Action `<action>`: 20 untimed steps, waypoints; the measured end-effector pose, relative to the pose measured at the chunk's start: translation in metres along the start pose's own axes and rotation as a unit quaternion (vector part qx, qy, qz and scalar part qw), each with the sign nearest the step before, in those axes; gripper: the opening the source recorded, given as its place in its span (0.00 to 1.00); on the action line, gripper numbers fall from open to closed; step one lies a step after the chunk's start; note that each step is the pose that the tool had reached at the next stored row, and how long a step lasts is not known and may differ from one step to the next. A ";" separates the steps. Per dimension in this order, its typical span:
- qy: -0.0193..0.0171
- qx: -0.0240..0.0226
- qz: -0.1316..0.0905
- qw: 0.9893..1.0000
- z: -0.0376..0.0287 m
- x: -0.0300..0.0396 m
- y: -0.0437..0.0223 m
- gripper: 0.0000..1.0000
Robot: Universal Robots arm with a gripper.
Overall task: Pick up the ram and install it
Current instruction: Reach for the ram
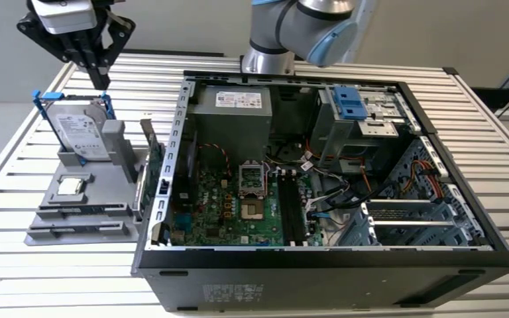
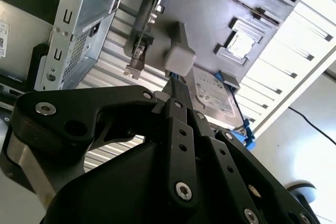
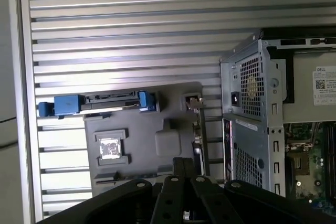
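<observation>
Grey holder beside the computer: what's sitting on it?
A hard drive in a blue frame stands upright, a green card stands on edge at its side, and a small chip lies flat. The drive hides the holder behind it.

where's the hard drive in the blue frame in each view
Exterior view: the hard drive stands upright on the grey fixture, to the exterior view's left of the case.
Second wrist view: hard drive, label showing, at the grey fixture's edge.
First wrist view: hard drive edge-on, at the grey fixture's edge.
Shared landmark: the grey fixture.
</observation>
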State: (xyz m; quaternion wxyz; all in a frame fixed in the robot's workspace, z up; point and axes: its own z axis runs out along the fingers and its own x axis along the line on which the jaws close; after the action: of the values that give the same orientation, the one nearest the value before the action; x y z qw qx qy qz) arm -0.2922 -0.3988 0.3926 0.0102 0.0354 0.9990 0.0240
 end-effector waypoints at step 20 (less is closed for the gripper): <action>0.000 0.000 0.000 1.000 -0.0004 0.0166 -0.0012 0.00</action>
State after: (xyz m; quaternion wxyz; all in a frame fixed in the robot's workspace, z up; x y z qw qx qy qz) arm -0.3089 -0.3988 0.3926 0.0102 0.0354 0.9990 0.0240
